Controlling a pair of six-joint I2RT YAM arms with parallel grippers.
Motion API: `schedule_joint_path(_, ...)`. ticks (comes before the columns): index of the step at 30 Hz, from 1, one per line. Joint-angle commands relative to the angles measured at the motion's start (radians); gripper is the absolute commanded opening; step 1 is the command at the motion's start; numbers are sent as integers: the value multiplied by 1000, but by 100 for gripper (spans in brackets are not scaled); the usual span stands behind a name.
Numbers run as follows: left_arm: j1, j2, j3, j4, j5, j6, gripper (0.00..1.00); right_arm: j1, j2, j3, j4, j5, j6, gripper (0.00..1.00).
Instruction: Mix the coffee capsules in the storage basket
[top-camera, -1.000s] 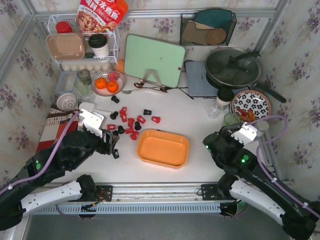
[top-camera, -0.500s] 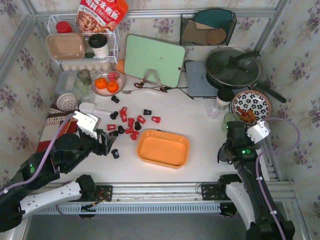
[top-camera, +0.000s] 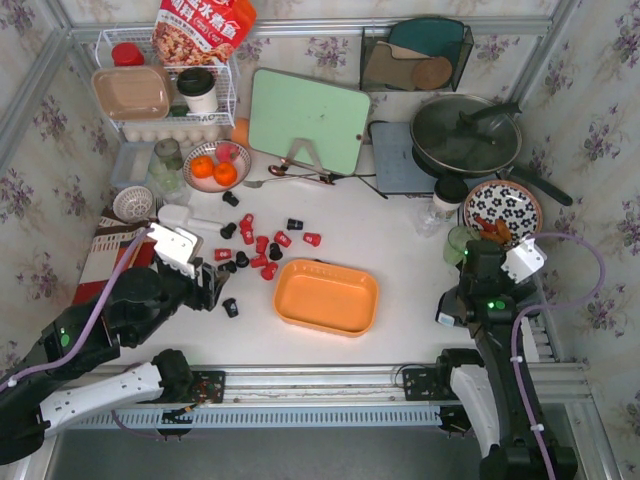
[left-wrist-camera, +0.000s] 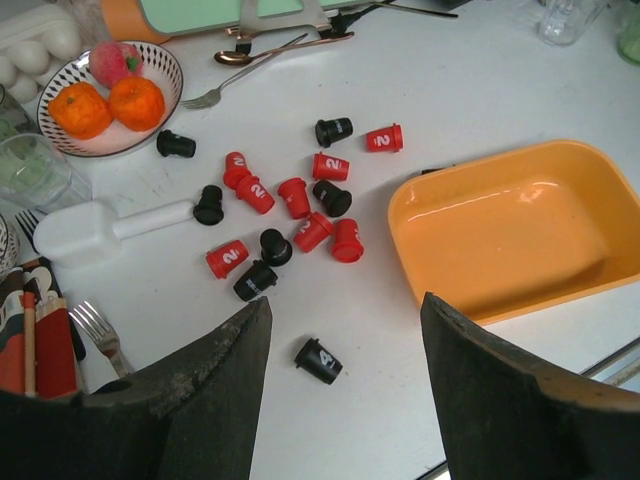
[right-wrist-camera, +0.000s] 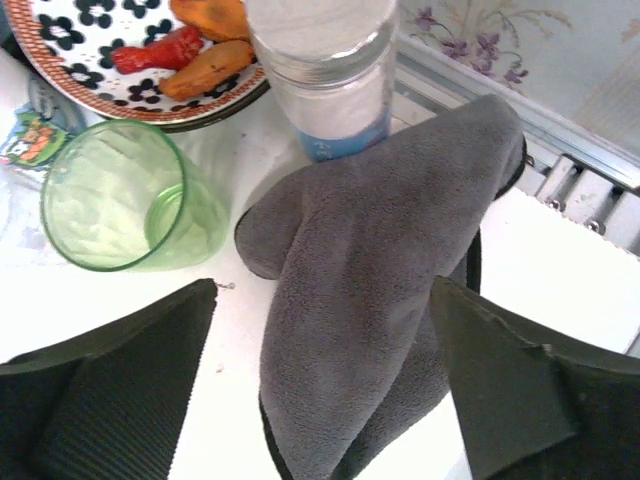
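Note:
Several red and black coffee capsules (top-camera: 262, 245) lie scattered on the white table, left of and behind the orange storage basket (top-camera: 327, 296). The basket (left-wrist-camera: 510, 235) has nothing in it. My left gripper (left-wrist-camera: 345, 320) hangs open over the table, holding nothing. A lone black capsule (left-wrist-camera: 318, 360) lies on its side below the gap, and the main cluster (left-wrist-camera: 300, 200) is further off. In the top view this gripper (top-camera: 215, 290) is left of the basket. My right gripper (right-wrist-camera: 322, 300) is open above a grey cloth (right-wrist-camera: 370, 280) at the table's right edge (top-camera: 470, 262).
A white scoop (left-wrist-camera: 100, 225) and a fork (left-wrist-camera: 100, 335) lie left of the capsules. A bowl of oranges (top-camera: 216, 166) stands behind them. A green cup (right-wrist-camera: 120, 195), a bottle (right-wrist-camera: 325, 70) and a patterned plate (top-camera: 502, 208) crowd the right side. A pan (top-camera: 466, 133) stands at the back.
The right arm has swung back to the table's right edge and now points toward the green cup. The left arm has drawn slightly back toward the near-left; capsules and basket have not moved.

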Motion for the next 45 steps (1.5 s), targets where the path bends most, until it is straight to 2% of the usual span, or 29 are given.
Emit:
schedule_joint_path(1, 1, -1, -3, 17, -20, 28, 64, 1, -28, 24, 37, -74, -54, 100)
schedule_joint_path(9, 1, 11, 22, 22, -8, 46, 64, 4, 66, 239, -82, -244, -147, 100)
schedule_joint_path(11, 1, 18, 31, 20, -10, 56, 64, 9, 80, 284, -119, -265, -129, 100)
schedule_joint_path(15, 1, 29, 39, 19, -28, 81, 64, 27, 55, 315, -101, -419, -181, 100)
schedule_joint_path(18, 1, 25, 30, 21, -69, 71, 64, 47, 78, 348, -140, -450, -179, 100)
schedule_joint_path(21, 1, -4, -6, 57, -99, 75, 64, 89, 75, 344, -155, -472, -178, 95)
schedule_joint_path(25, 3, -37, -41, 88, -119, 77, 64, 227, 66, 309, -171, -426, -142, 87)
schedule_joint_path(31, 45, -30, -63, 93, -122, 77, 64, 611, 146, 259, -192, -251, 49, 83)
schedule_joint_path(35, 95, -22, -72, 93, -71, 62, 64, 771, 217, 221, -170, -200, 143, 80)
schedule_joint_path(40, 152, -8, -77, 104, -8, 57, 64, 876, 306, 171, -139, -210, 188, 73)
schedule_joint_path(43, 186, 3, -79, 108, 34, 52, 64, 896, 310, 125, -92, -240, 198, 70)
schedule_joint_path(45, 207, 9, -77, 109, 60, 48, 64, 897, 299, 92, -42, -272, 202, 63)
